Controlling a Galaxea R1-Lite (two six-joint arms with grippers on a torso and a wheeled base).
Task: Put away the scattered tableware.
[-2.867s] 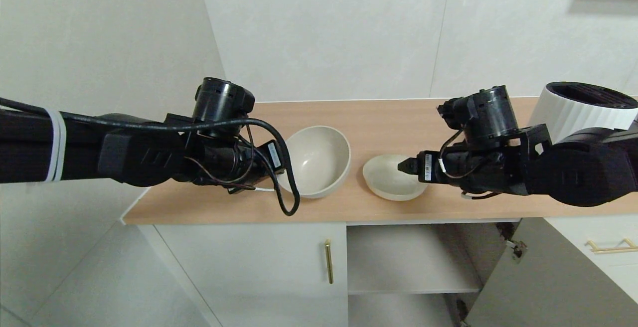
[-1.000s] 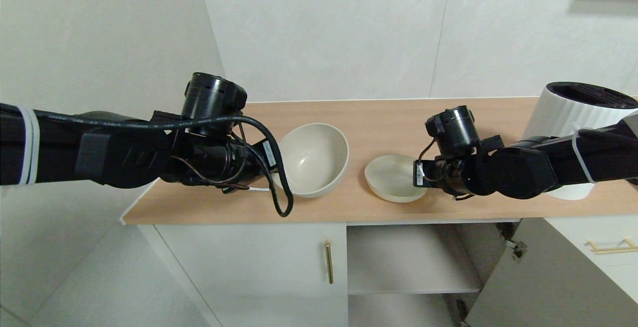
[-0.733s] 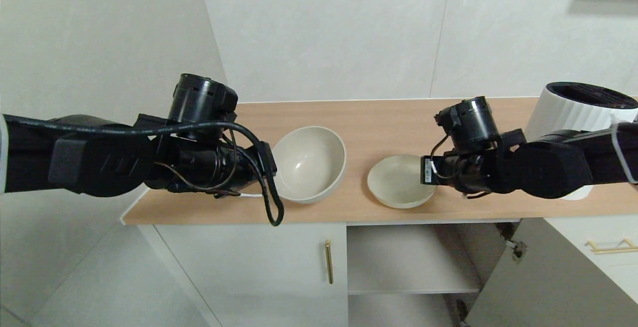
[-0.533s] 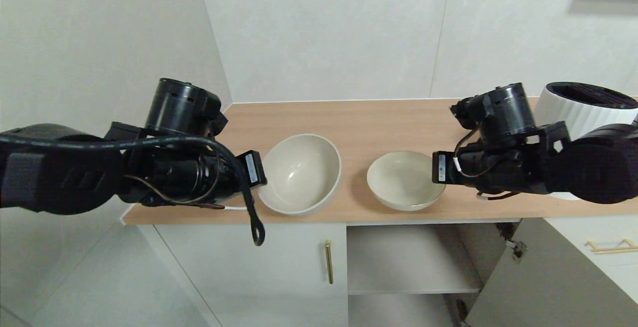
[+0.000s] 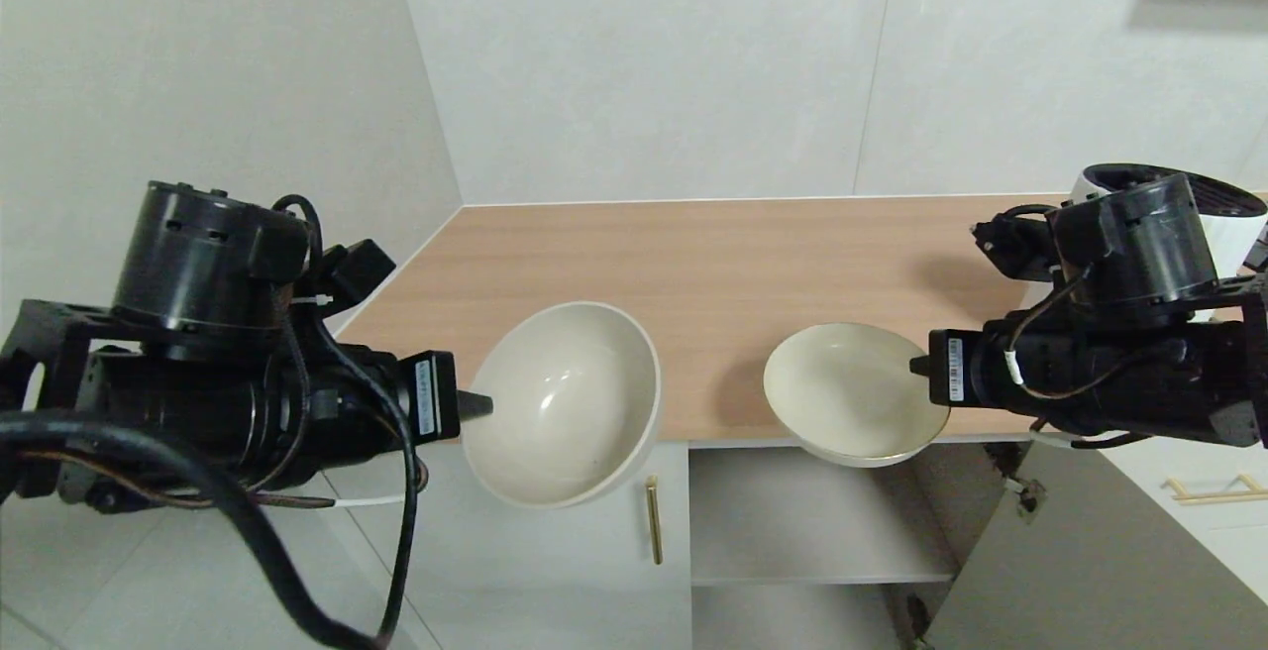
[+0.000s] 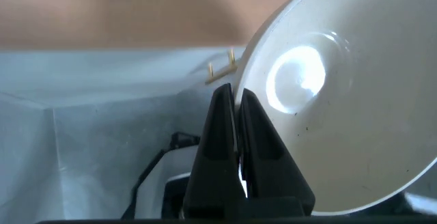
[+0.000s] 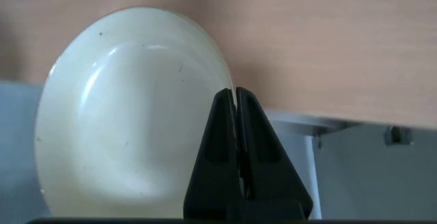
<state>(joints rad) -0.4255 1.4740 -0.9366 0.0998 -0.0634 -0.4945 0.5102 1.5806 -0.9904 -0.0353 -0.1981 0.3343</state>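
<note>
You carry each bowl by a thin rim pinch alone, so a tilt or jolt could let one slip and fall. Your left hand (image 5: 474, 405) clamps the rim of the large bowl (image 5: 565, 402), held out past the desk (image 5: 693, 254) front. Your right hand (image 5: 921, 366) pinches the small bowl (image 5: 852, 392) above the open cabinet (image 5: 802, 521). Both arms point inward, roughly level.
</note>
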